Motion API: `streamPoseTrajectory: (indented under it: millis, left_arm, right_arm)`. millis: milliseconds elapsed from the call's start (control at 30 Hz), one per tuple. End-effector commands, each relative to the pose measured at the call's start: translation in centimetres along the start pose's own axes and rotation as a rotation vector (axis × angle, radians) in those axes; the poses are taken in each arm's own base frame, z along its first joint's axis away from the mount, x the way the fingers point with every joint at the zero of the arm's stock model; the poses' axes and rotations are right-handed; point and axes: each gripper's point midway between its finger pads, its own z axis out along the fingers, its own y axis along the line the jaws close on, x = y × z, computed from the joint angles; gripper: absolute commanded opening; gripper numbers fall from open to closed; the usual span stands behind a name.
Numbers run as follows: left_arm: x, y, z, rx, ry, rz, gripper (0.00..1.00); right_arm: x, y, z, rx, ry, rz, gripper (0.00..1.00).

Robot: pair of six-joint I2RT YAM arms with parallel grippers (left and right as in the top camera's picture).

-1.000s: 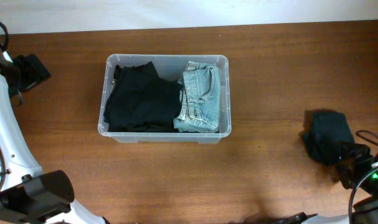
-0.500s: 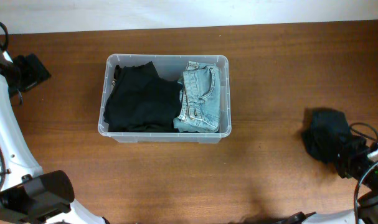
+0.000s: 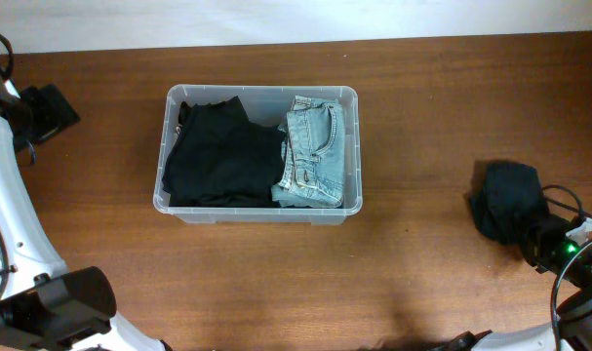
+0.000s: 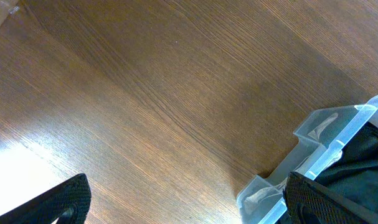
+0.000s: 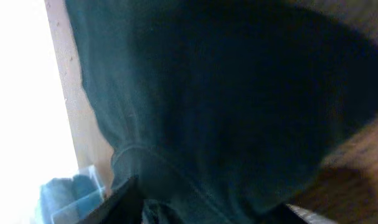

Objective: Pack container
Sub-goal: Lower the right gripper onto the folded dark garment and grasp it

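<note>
Ok so nearest to me, down at the near right corner of the counter, the right hand is pushed right up against a crumpled dark garment lying on the wood. From its wrist camera the cloth fills pretty much everything, and its fingers sit on either side of a bunched fold. Partly closed by the look of it, but I honestly can't tell whether it's actually got a pinch on the fabric or is just around it.

Further in, about the middle of the counter and a bit to the left, well apart from that garment, sits the container, the clear plastic one. It's already got stuff in it: a folded black piece of clothing taking up the left and middle, and a pair of light blue jeans folded along the right side, the two touching.

Way over at the far left, the left hand hangs above bare wood with its fingers spread wide, nothing in it. Its camera just catches the container's corner off to one side.
</note>
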Motion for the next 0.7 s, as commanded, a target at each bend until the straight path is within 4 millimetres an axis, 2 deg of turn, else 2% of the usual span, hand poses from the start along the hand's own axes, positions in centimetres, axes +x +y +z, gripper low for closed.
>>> streamPoseTrajectory:
  millis: [0, 67, 167, 367, 433, 500, 667]
  left_arm:
    - [-0.3, 0.1, -1.3, 0.009, -0.036, -0.015, 0.99]
    - [-0.3, 0.1, -1.3, 0.009, -0.036, -0.015, 0.99]
    - [-0.3, 0.1, -1.3, 0.009, -0.036, -0.015, 0.99]
    - [-0.3, 0.1, -1.3, 0.009, -0.036, -0.015, 0.99]
    - [-0.3, 0.1, -1.3, 0.009, -0.036, -0.015, 0.99]
    - [-0.3, 0.1, -1.3, 0.009, -0.036, -0.015, 0.99]
    - [-0.3, 0.1, -1.3, 0.009, -0.036, -0.015, 1.00]
  right_arm:
    - [1.4, -4.4, 0.9, 0.190, 0.020, 0.048, 0.42]
    - [1.4, -4.4, 0.8, 0.190, 0.019, 0.047, 0.38]
    - [1.3, -4.3, 0.8, 0.188, 0.017, 0.045, 0.25]
    - [1.2, -3.5, 0.9, 0.148, 0.019, 0.080, 0.15]
    - [1.1, -2.1, 1.0, 0.075, 0.031, 0.076, 0.11]
    - [0.9, -0.4, 0.9, -0.016, 0.044, 0.078, 0.04]
    - [-0.1, 4.9, -0.3, -0.263, 0.083, 0.089, 0.04]
